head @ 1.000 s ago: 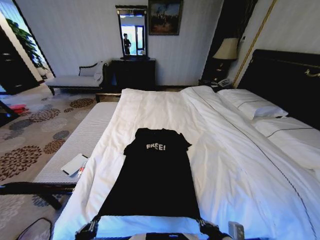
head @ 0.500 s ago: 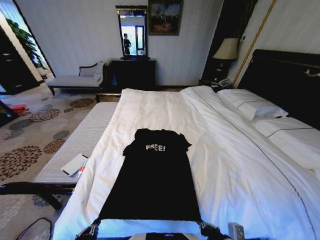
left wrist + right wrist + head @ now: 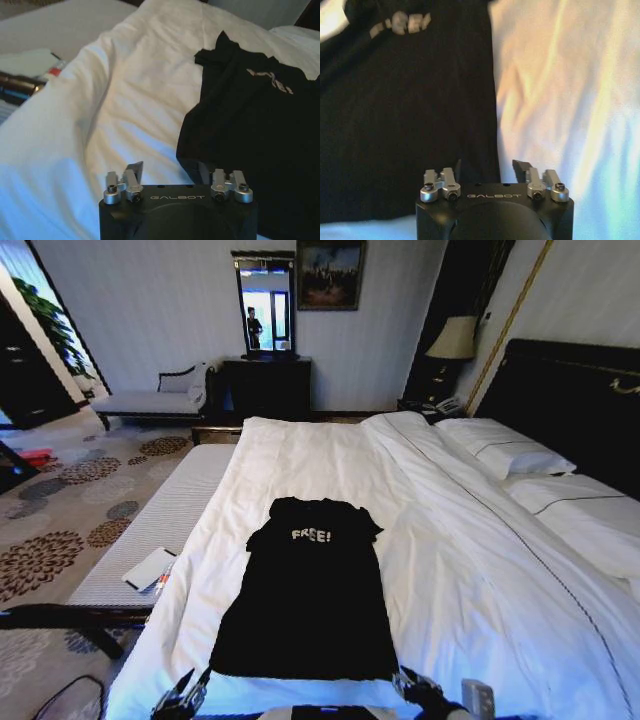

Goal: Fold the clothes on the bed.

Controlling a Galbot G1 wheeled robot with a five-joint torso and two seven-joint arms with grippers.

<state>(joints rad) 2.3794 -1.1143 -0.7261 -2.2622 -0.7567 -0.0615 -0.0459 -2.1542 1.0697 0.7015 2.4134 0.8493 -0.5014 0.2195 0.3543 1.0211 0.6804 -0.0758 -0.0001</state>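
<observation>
**Mia:** Head view first. Where is the shirt (image 3: 310,595)?

**Ben:** It lies flat on the bed (image 3: 480,570), on the white cover, near the edge closest to the robot. The neck and the white letters point away from the robot. The bottom hem is the near end. So its long way runs straight out from the robot.

**Mia:** And the two grippers?

**Ben:** Both sit low at the near edge. The left gripper (image 3: 190,695) is just by the hem's left corner. The right gripper (image 3: 412,687) is just by the hem's right corner. Each arm is closest to its own corner.

**Mia:** Are they holding the cloth?

**Ben:** I don't think so. On the left wrist view the left gripper (image 3: 167,172) has its fingers spread, and the shirt's corner lies just beside them, loose. On the right wrist view the right gripper (image 3: 492,170) is spread too, with the shirt's side edge running right up to the gap.

**Mia:** So the shirt lies ahead of both?

**Ben:** Yes, straight ahead, one corner for each.
</observation>
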